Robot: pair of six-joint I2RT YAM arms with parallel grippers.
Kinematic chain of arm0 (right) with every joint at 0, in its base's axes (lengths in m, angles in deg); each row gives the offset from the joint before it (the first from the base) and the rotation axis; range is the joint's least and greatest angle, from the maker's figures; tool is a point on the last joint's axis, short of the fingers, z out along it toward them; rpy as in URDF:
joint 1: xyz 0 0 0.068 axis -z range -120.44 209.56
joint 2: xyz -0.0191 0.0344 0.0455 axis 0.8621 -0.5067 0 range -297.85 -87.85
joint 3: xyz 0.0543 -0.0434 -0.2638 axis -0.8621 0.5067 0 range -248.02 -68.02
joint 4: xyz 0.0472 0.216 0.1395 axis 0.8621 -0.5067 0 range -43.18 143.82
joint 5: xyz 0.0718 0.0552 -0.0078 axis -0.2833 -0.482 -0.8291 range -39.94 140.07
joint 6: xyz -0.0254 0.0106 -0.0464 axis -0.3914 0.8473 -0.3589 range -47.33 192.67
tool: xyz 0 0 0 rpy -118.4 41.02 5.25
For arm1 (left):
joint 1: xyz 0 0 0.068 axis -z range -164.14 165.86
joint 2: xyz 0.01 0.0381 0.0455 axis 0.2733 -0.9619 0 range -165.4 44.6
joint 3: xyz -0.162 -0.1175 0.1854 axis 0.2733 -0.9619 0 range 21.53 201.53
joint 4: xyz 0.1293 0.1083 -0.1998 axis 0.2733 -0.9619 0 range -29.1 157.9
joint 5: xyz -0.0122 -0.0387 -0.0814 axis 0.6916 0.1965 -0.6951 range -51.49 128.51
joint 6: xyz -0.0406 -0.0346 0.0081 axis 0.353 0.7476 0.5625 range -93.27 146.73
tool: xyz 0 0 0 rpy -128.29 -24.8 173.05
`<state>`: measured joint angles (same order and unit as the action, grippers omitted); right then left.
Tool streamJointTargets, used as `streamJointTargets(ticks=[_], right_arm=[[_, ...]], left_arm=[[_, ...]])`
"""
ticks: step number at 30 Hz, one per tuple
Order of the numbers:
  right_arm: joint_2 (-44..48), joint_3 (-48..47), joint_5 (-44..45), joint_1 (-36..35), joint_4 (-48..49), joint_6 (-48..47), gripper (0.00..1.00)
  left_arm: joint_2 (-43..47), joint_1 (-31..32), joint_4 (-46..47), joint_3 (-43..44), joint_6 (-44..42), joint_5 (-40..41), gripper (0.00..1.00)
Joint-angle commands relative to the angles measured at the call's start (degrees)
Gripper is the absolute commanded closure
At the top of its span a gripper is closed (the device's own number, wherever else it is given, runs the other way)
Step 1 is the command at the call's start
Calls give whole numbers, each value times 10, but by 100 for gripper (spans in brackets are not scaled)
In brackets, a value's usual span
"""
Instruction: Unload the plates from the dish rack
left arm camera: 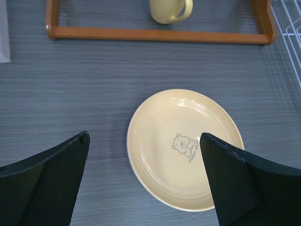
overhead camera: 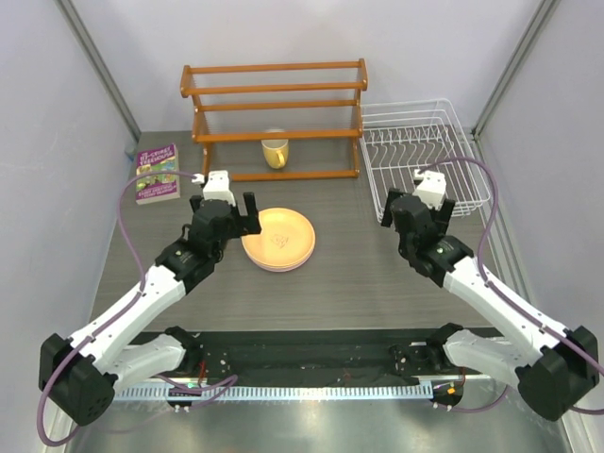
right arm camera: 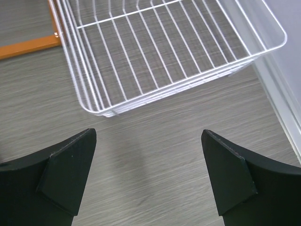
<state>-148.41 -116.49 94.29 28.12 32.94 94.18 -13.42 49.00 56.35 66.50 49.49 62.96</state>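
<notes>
Looks done, or near enough. 0 plates in the white wire dish rack (overhead camera: 415,142) at back right of the table (overhead camera: 363,278): nothing between its tines in overhead or right wrist view.

Plates stacked flat mid-table, well apart from the rack: orange-yellow plate (left arm camera: 181,146) with bear print on top, rim of a pink plate (overhead camera: 280,269) showing under it. Can't separate a 3rd layer, so 2 confirmed, 3rd probably hidden in the stack.

Left gripper (left arm camera: 145,137) wide open, empty, over the stack. Right gripper (right arm camera: 148,134) wide open, empty, just in front of the rack.

Also 1 yellow mug (overhead camera: 275,152), 1 wooden shelf rack (overhead camera: 274,90), 1 book (overhead camera: 158,173). Probably only arm retraction left.
</notes>
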Motion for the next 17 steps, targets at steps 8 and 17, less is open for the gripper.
streamJointTargets(ticks=[8,17], right_arm=[[177,199,-58,-2,184,-65,0],[217,266,7,-2,260,-66,0]], left_arm=[[27,1,90,-10,-56,24,0],[24,1,87,-8,-62,13,1]])
